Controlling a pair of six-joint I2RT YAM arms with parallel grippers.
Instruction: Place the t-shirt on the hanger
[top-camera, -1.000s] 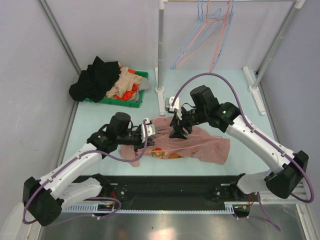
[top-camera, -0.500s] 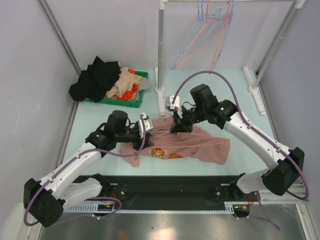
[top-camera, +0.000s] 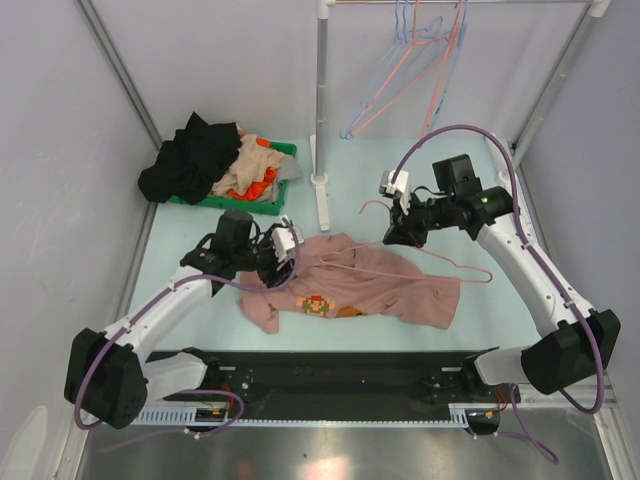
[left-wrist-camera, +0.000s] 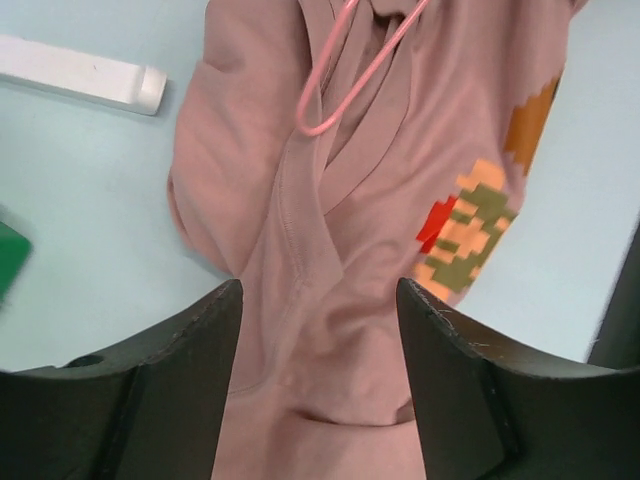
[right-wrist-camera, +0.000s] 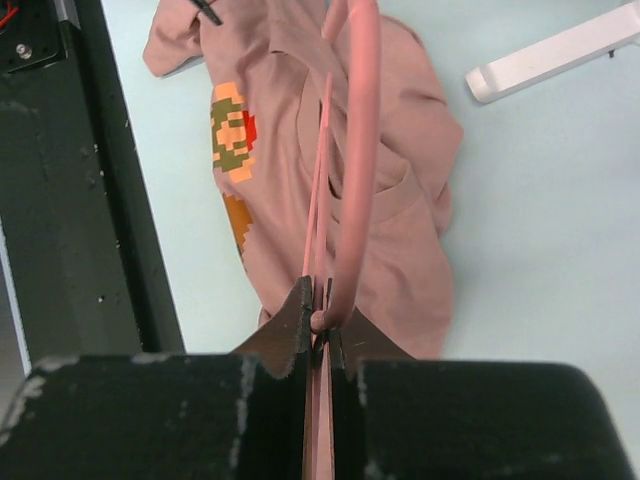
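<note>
- Clamping the pale-pink hanger (right-wrist-camera: 362, 150) near its hook, my right pincer (right-wrist-camera: 320, 300) has its jaws pressed right together on the thin wire. A second ago they stood open over the middle of the shirt.
- That arm has drawn back to the right and away from the shirt. The right pincer (top-camera: 397, 230) now sits beyond the cloth's far edge, with the hook poking toward the white rack pole (top-camera: 322, 110).
- The hanger slants across the table (top-camera: 200, 250). One corner juts out past the shirt's right side, and the other hangs over the cloth near the collar (left-wrist-camera: 312, 130). I cannot tell whether that corner touches the cloth.
- My left pincer (top-camera: 285, 243) has let go. It was shut on the hanger a second ago, and now its jaws stand well apart above the shirt's left part with nothing between them.
- The dusty-pink t-shirt (top-camera: 380, 290) lies rumpled and flat on the table between my arms, much where it was. Its pixel-art print (top-camera: 318, 303) faces up.
- The green bin (top-camera: 250, 203) of clothes at the back left has not moved.
</note>
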